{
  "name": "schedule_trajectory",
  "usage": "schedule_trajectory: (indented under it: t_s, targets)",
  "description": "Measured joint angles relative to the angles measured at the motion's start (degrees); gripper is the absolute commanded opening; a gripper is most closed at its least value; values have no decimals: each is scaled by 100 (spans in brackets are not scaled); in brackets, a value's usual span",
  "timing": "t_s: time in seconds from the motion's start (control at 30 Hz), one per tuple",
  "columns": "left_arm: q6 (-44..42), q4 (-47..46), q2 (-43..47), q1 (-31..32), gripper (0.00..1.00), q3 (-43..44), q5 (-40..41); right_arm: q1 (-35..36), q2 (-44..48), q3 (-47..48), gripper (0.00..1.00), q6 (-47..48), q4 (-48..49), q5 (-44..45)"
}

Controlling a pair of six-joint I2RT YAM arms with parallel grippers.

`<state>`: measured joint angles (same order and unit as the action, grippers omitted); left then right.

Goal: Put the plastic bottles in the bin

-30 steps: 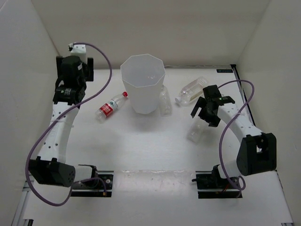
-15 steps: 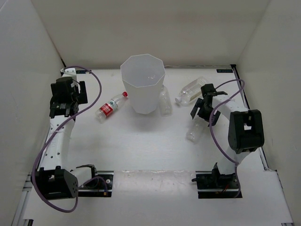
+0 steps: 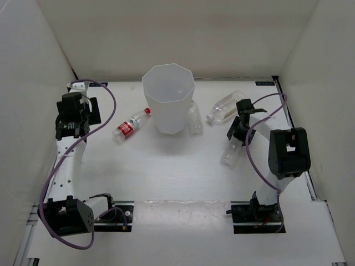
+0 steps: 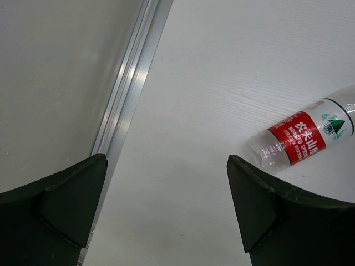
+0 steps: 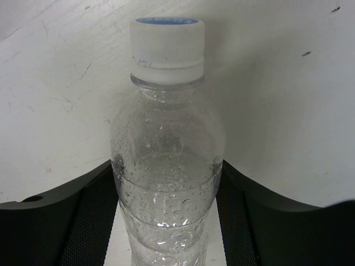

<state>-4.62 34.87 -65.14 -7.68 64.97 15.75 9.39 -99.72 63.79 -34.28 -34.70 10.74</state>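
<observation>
The white faceted bin [image 3: 168, 100] stands upright at the back centre. A red-labelled bottle [image 3: 131, 126] lies left of it and shows again as the red-labelled bottle [image 4: 302, 141]. My left gripper [image 3: 72, 124] is open to its left, and the left gripper [image 4: 166, 205] has only bare table between its fingers. A plain clear bottle [image 3: 194, 119] lies against the bin's right side. A larger clear bottle [image 3: 226, 105] lies further right. My right gripper [image 3: 237, 136] is shut on a white-capped clear bottle [image 3: 229, 156]. That bottle [image 5: 166, 166] has both pads of the right gripper [image 5: 166, 183] pressed on its sides.
White walls close in the table on the left, back and right. An aluminium rail [image 4: 130, 83] runs along the left wall near my left gripper. Purple cables [image 3: 113, 105] loop from both arms.
My right gripper has dropped onto the clear bottle and closed on it. The left arm has swung down and towards the front of the table, still open.
</observation>
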Motion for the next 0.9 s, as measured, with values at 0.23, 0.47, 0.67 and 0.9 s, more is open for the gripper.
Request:
schedule_trajectory:
  t_s: [0.23, 0.47, 0.67, 0.9]
  targets:
    - [-2, 92, 2, -68, 100, -4, -26, 79, 273, 83, 17, 66, 42, 417]
    - [-2, 129, 26, -170, 100, -175, -33, 378, 1060, 1202, 16, 356, 208, 1132]
    - [-2, 173, 146, -214, 100, -260, -35, 852, 1445, 2505, 13, 813, 518, 1834]
    - [11, 201, 205, -223, 100, -275, -83, 1952, 1803, 3274, 12, 1805, 1788, 2142]
